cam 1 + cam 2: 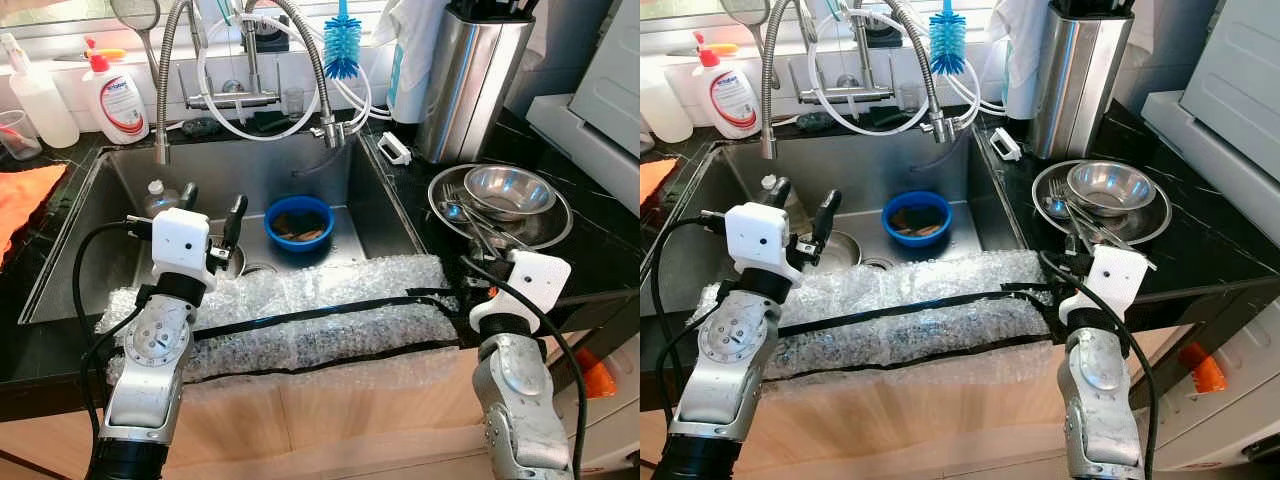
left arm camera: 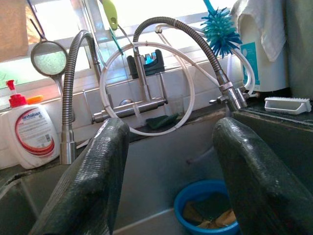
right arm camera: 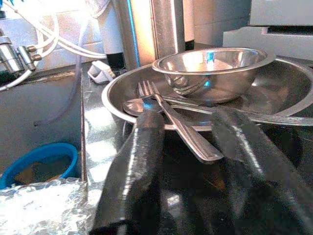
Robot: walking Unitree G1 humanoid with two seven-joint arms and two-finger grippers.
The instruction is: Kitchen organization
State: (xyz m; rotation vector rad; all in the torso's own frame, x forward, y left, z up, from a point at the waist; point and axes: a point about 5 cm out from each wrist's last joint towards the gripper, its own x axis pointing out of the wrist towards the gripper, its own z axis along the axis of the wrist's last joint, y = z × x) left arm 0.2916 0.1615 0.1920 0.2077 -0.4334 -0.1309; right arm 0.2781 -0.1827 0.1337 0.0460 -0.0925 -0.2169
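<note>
A steel plate (image 1: 555, 226) on the black counter right of the sink holds a small steel bowl (image 1: 508, 190) and several forks and spoons (image 1: 466, 216). My right gripper (image 3: 188, 120) is open just before the plate's near rim, and the fork handles (image 3: 190, 137) stick out between its fingers. Down in the sink (image 1: 120, 230) stands a blue bowl (image 1: 298, 222) with brown scraps in it. My left gripper (image 1: 212, 210) hangs open over the sink, left of the blue bowl (image 2: 183, 203), with nothing between its fingers.
Bubble wrap (image 1: 300, 315) taped with black strips covers the sink's front edge. A clear bottle (image 1: 157, 197) and a steel drain cup (image 1: 236, 262) sit under my left gripper. Soap bottle (image 1: 120, 100), blue brush (image 1: 342, 45), steel canister (image 1: 470, 80) line the back; orange cloth (image 1: 25, 195) lies left.
</note>
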